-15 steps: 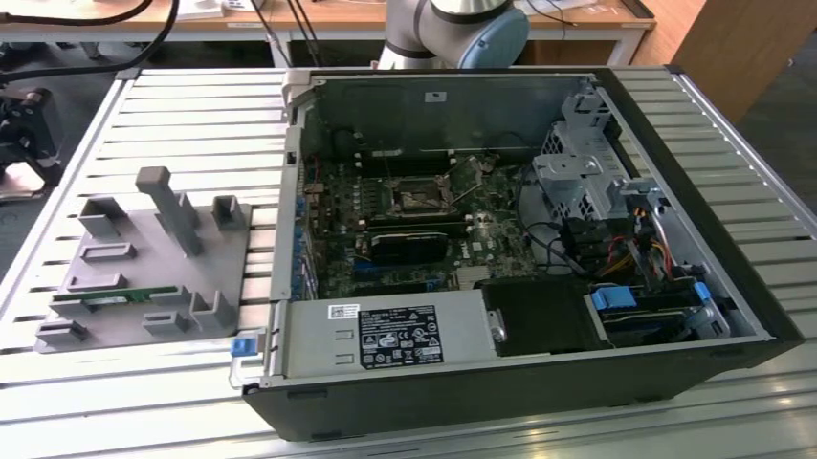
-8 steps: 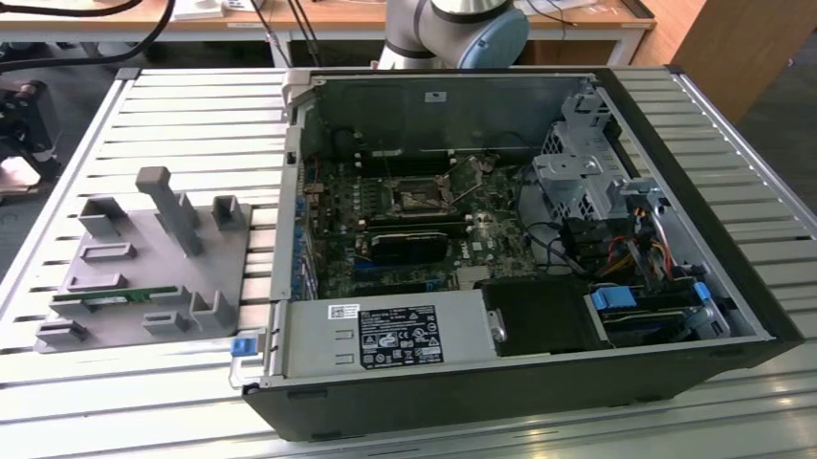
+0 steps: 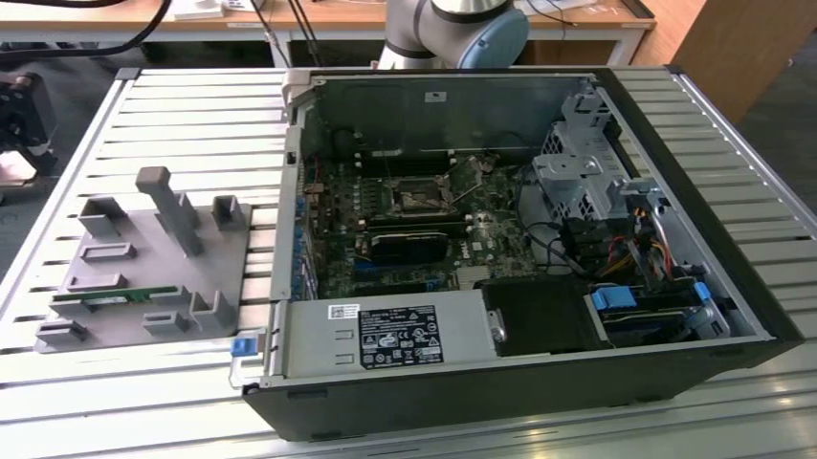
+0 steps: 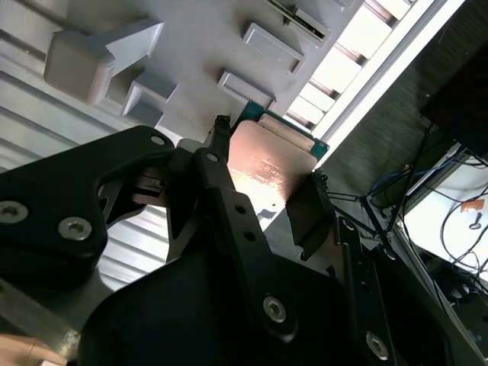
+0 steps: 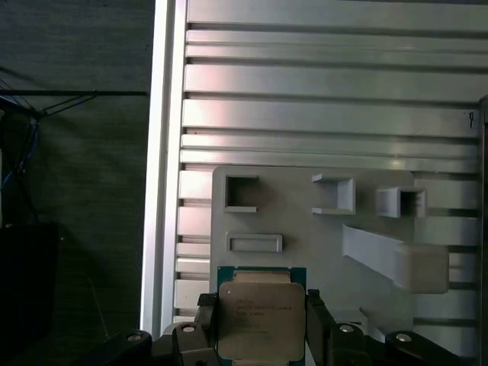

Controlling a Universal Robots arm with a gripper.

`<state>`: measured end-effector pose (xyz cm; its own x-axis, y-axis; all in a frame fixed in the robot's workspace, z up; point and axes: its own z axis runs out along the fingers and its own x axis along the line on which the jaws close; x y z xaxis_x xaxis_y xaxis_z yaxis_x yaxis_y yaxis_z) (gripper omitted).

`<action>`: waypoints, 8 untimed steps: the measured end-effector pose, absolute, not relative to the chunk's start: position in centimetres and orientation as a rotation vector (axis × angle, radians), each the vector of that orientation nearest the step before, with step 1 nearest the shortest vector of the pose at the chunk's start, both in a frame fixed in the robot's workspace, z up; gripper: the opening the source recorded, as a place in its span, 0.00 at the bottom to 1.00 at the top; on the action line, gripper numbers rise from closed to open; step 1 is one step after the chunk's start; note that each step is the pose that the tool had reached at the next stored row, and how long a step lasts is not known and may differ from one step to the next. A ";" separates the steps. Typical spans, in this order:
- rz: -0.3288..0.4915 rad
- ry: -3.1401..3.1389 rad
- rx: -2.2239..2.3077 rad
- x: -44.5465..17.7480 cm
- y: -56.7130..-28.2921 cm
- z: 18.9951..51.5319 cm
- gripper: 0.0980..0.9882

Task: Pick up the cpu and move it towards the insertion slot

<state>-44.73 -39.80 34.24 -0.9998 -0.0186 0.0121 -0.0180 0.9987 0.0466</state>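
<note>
Slatted aluminium tabletop (image 3: 191,115) with an open computer case (image 3: 715,191) lying on its side, and a grey plastic fixture (image 3: 141,277) full of recesses and posts sitting on the exterior view's left of it. A green memory stick (image 3: 113,298) is parked in one of the fixture's long slots. The arm's base (image 3: 453,29) is behind the case.

In both wrist views the tool (image 5: 261,326) is closed on the cpu (image 5: 261,316). One black finger (image 5: 207,320) presses each of two opposite edges, and the silvery top with its green rim shows between them. The second wrist view shows the same grip (image 4: 267,179), with the cpu (image 4: 271,164) pinched over the fixture and close to the tabletop's edge. Can't tell whether the chip is clear of the fixture or touching it.

The insertion slot (image 3: 419,199) is on the motherboard (image 3: 383,249) inside the case, metal bracket around a dark square, well apart from the fixture.
</note>
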 end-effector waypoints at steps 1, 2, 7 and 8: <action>-0.073 -3.128 0.029 -44.7 -39.8 34.3 0.50; -0.073 -3.128 0.029 -44.7 -39.8 34.4 0.50; -0.073 -3.128 0.029 -44.7 -39.8 34.7 0.50; -0.073 -3.128 0.029 -44.7 -39.8 34.8 0.50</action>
